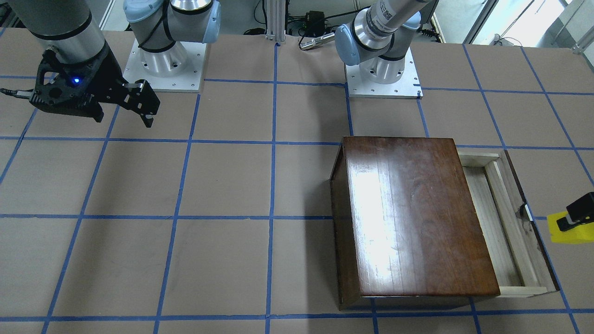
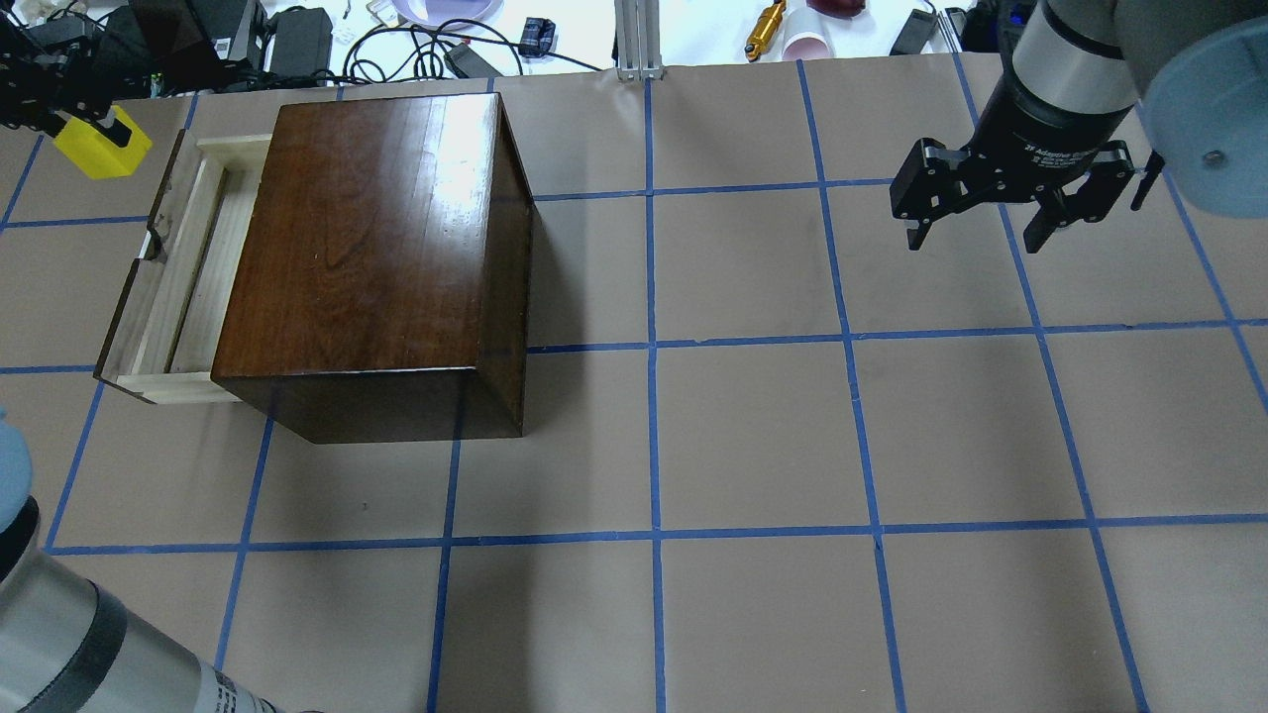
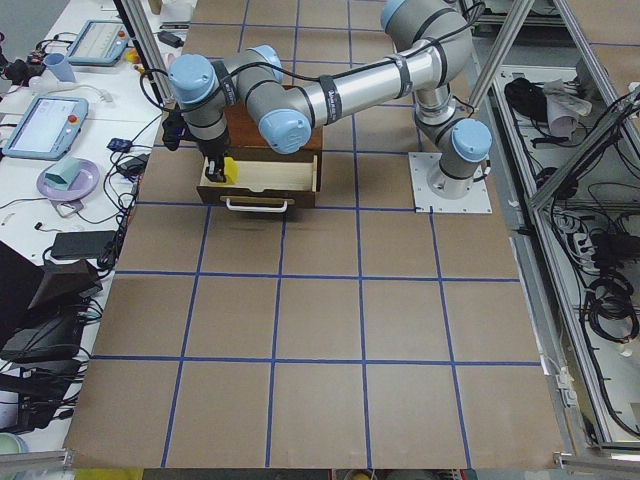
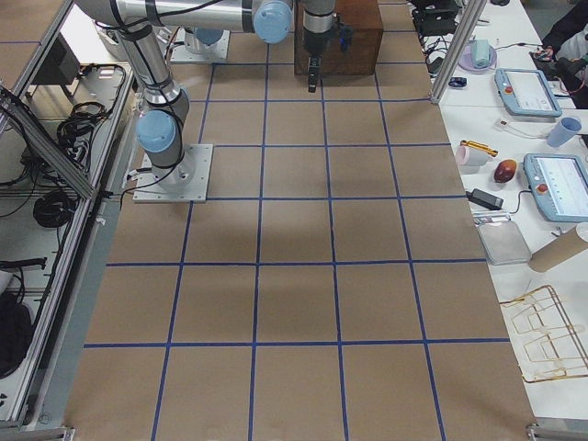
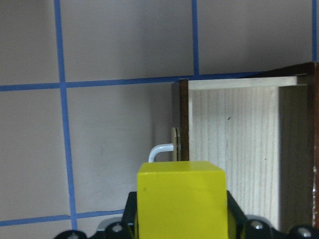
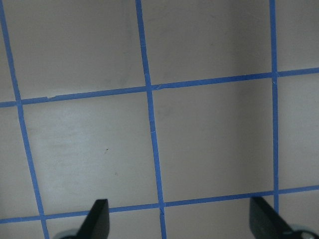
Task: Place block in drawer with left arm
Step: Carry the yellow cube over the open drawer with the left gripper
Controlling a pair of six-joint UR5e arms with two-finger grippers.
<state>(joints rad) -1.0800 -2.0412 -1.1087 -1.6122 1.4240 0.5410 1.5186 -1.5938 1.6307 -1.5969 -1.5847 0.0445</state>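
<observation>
My left gripper [image 2: 84, 124] is shut on the small yellow block [image 2: 99, 147] and holds it above the table, just outside the drawer's dark front panel. The block also shows in the front-facing view [image 1: 568, 229] and fills the bottom of the left wrist view [image 5: 182, 199], over the silvery handle [image 5: 160, 151]. The drawer [image 2: 188, 267] is pulled out of the dark-brown box casing [image 2: 376, 248]; its pale wood tray [image 5: 234, 149] holds nothing. My right gripper [image 2: 981, 233] is open and empty, above the table far from the box; its fingertips [image 6: 97, 219] frame bare paper.
The table is brown paper with a blue tape grid. Cables, cups and devices [image 2: 396, 25] lie along the far edge beyond the box. The arm bases [image 1: 383, 74] stand at the robot side. Tablets and dishes [image 4: 551, 184] sit on a side table.
</observation>
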